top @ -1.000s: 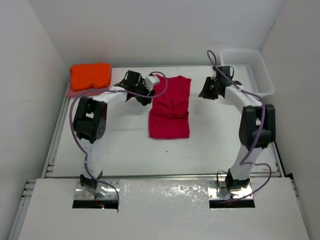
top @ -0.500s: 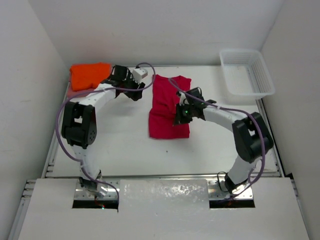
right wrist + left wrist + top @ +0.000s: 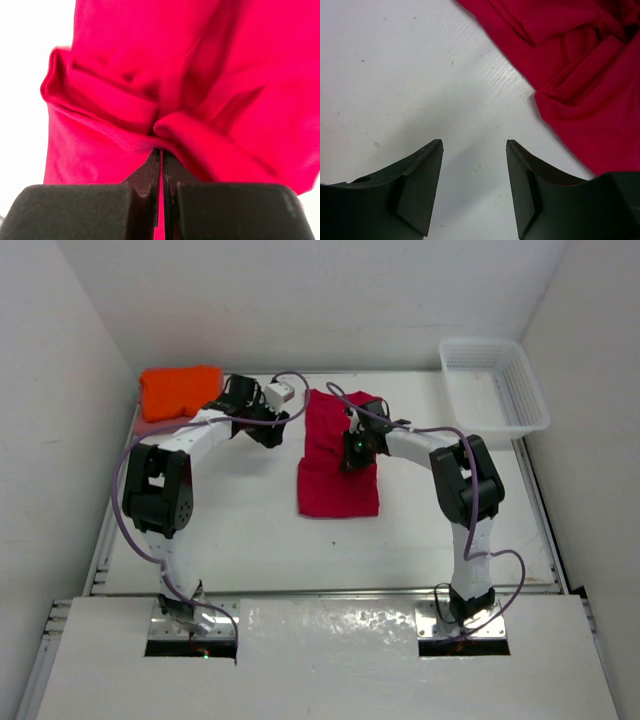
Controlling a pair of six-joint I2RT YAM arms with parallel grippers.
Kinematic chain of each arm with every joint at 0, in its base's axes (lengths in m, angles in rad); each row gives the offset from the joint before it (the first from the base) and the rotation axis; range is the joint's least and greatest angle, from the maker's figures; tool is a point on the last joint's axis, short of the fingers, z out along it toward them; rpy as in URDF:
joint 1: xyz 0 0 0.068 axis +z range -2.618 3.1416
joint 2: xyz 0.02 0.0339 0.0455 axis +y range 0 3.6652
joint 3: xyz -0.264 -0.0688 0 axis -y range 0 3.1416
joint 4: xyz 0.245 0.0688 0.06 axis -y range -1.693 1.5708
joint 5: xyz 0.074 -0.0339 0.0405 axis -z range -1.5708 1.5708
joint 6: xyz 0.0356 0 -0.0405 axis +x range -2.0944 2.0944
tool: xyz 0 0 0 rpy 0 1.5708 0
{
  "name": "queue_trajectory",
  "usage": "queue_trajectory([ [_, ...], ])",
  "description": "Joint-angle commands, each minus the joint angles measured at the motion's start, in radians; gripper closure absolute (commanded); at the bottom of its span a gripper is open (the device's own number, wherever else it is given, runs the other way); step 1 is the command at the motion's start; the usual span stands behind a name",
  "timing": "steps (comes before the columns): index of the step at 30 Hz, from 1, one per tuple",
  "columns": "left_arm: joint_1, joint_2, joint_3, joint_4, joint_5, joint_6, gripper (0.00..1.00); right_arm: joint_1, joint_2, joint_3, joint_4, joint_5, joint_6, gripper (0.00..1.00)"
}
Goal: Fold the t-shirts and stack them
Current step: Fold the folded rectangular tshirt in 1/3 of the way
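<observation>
Pink t-shirt [image 3: 149, 426] mostly hidden under orange t-shirt [image 3: 180, 390]; red t-shirt [image 3: 200, 75] close-up blurred.

My crimson t-shirt [image 3: 337, 475] was plain, the orange t-shirt [image 3: 178, 390] bright, the pink t-shirt [image 3: 148, 427] dusty; desk [image 3: 300, 540] and mesh basket [image 3: 530, 400] white, right tool [image 3: 161, 159] black.

your left arm [image 3: 160, 485] arches forward, forearm bent rightward, and the left gripper [image 3: 474, 150] points down with jaws standing apart; your right arm [image 3: 465, 485] folds sharply leftward toward the middle, the right gripper [image 3: 161, 155] with jaws pressed together, at a fold of the crimson t-shirt [image 3: 200, 75]
</observation>
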Motion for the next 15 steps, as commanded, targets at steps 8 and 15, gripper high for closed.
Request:
queue_trajectory([
  [8,-0.004,-0.047,0.038,-0.051,0.079,0.068,0.45,-0.069,0.252,0.431,-0.102,0.113,-0.058,1.0],
  [15,-0.191,-0.12,0.012,-0.324,0.119,0.561,0.46,-0.128,0.208,0.577,-0.145,0.175,0.019,0.97],
])
